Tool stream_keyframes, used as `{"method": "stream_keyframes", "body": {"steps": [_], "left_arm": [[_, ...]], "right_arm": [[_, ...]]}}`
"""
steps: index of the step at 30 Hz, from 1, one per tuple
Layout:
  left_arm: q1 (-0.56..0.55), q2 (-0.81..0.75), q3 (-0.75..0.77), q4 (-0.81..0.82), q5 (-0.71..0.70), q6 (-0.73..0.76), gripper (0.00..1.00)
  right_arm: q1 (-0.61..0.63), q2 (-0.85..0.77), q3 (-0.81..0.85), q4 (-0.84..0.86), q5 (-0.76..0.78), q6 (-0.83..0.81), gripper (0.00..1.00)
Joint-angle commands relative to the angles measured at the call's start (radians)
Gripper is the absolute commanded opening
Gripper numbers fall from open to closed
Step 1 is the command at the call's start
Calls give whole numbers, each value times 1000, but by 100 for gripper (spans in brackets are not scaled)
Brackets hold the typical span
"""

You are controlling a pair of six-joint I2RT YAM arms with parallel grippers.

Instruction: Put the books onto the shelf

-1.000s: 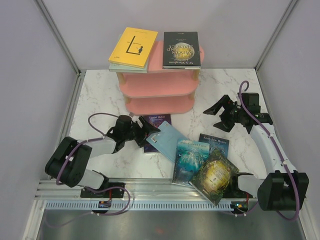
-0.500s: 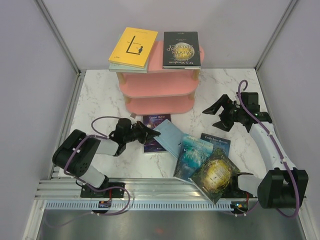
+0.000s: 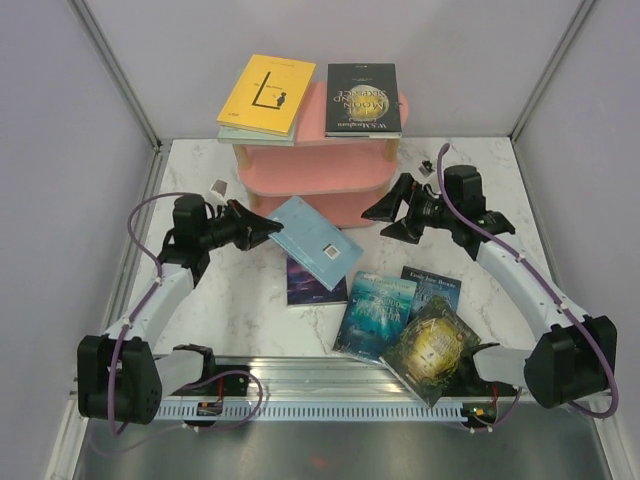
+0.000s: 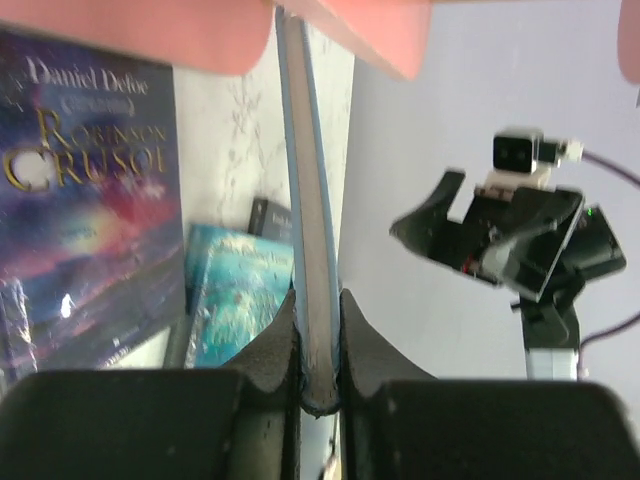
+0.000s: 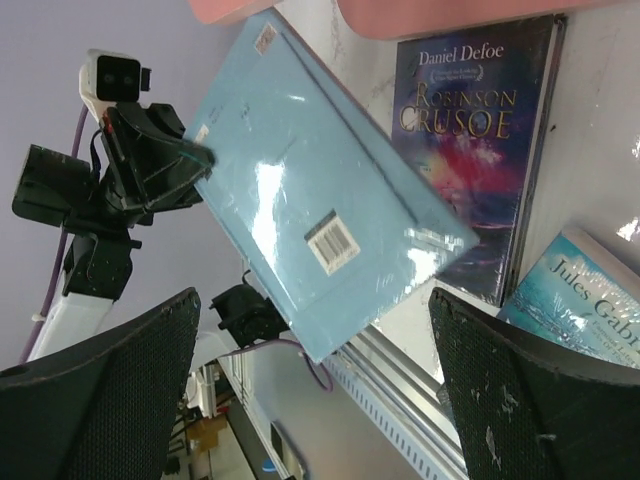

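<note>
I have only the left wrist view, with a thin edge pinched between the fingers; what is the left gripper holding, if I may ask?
Observer: The left gripper is shut on a thin light blue paperback, barcode side up, held above the white marble table.
Operator: Thank you; is the pink three-tier shelf free on top?
Observer: No, a yellow paperback and a black paperback lie flat there.
Operator: Is anything on the table hidden from me?
Observer: A green-gold paperback, overlapping a teal paperback.

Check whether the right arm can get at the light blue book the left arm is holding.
Probably yes: the right gripper is open and faces the light blue book, nothing between them; the left gripper clamps only its opposite edge.
</note>
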State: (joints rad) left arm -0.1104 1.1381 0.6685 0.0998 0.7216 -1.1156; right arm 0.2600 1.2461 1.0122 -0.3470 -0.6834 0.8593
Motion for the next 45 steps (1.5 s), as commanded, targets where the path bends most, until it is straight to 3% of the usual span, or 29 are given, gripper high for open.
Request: {"method": "stream_keyframes", "body": {"steps": [1, 6, 12, 19, 24, 30, 33, 34, 36, 37, 39, 43, 45], "left_arm": [[0, -61, 137, 26, 271, 89, 2], [-2, -104, 151, 80, 323, 47, 2], [-2, -113, 111, 307, 354, -107, 2], [-2, -112, 95, 328, 328, -125, 2], [-2, -94, 63, 443, 308, -207, 2], [-2, -89, 51, 452, 309, -216, 2], [-2, -86, 54, 451, 306, -217, 2], [-2, -84, 55, 452, 306, -217, 2], [-2, -75, 60, 454, 300, -220, 2], [-2, -71, 62, 454, 296, -220, 2], [-3, -60, 74, 452, 288, -222, 2], [-14, -40, 120, 336, 256, -144, 2], [-20, -26, 147, 276, 240, -125, 2]], "right_arm": [[5, 25, 12, 97, -19, 24, 98], [31, 52, 8, 130, -36, 38, 98], [94, 61, -36, 172, -74, 50, 98], [128, -26, -142, 339, -130, 172, 98], [128, -111, -187, 407, -131, 214, 98], [128, -207, -297, 689, -94, 406, 97], [128, -212, -336, 799, -100, 483, 85], [128, -214, -343, 819, -113, 506, 75], [130, -214, -348, 859, -126, 518, 65], [131, -212, -348, 871, -143, 524, 54], [134, -208, -337, 902, -168, 530, 43], [142, -208, -317, 924, -209, 530, 0], [147, -217, -311, 939, -223, 535, 0]]}}
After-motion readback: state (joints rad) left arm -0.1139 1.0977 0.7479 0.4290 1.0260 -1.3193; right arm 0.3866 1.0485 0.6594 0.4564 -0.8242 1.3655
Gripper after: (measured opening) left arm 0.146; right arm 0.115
